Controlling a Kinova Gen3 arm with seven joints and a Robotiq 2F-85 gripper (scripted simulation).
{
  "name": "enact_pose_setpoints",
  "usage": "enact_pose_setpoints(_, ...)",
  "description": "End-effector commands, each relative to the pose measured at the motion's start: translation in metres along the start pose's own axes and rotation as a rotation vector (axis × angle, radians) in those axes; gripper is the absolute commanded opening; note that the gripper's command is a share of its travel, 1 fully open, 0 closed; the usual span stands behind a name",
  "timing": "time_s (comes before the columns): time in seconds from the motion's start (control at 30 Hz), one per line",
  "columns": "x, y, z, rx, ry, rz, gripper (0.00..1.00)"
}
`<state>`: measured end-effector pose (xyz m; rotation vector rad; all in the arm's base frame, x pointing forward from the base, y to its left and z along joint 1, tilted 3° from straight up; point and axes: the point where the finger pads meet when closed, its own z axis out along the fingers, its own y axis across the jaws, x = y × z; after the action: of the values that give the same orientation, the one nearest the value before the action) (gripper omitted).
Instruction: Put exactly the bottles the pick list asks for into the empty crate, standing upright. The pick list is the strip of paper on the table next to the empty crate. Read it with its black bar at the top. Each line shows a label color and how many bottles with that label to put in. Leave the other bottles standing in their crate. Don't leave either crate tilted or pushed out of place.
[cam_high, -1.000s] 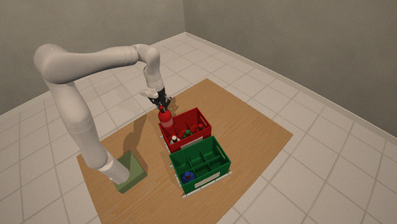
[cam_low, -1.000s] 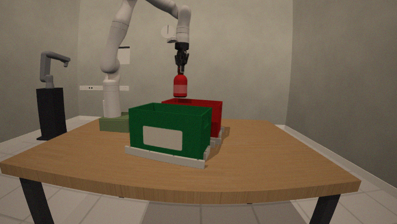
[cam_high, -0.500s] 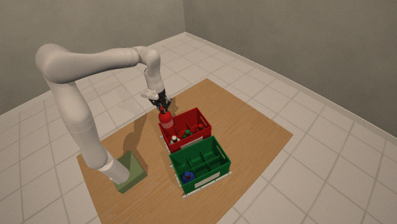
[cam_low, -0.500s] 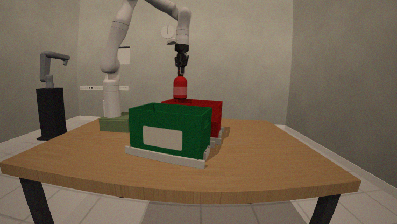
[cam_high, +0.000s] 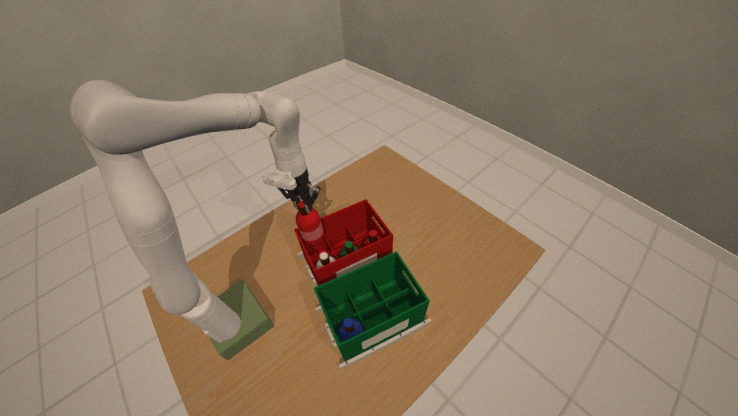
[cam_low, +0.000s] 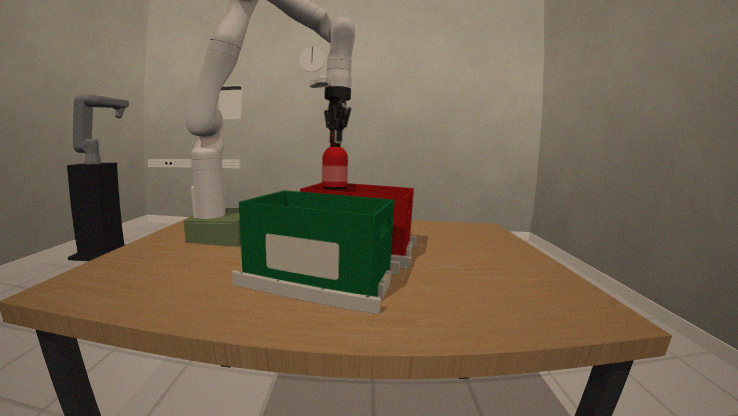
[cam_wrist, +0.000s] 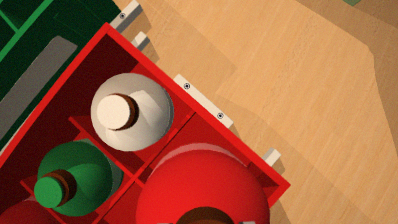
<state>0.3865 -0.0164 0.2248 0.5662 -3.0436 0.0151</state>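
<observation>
1. Top view: the gripper pinches an upright red bottle by its neck, over the red crate's ten o'clock corner.
2. Inside that crate: white bottle, seven o'clock; green bottle, six; another red bottle, three.
3. Green crate, five o'clock of red: blue bottle, seven o'clock.

In the exterior view, my red crate is partly hidden behind the nearer green crate.
</observation>
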Motion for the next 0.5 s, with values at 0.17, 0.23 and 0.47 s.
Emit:
enact_pose_setpoints(0.17, 0.0, 0.0, 0.005, 0.001, -0.002, 0.0, 0.1)
enact_pose_setpoints(0.23, 0.0, 0.0, 0.007, 0.001, -0.002, 0.0, 0.1)
enact_pose_setpoints(0.47, 0.0, 0.0, 0.014, 0.001, -0.002, 0.0, 0.1)
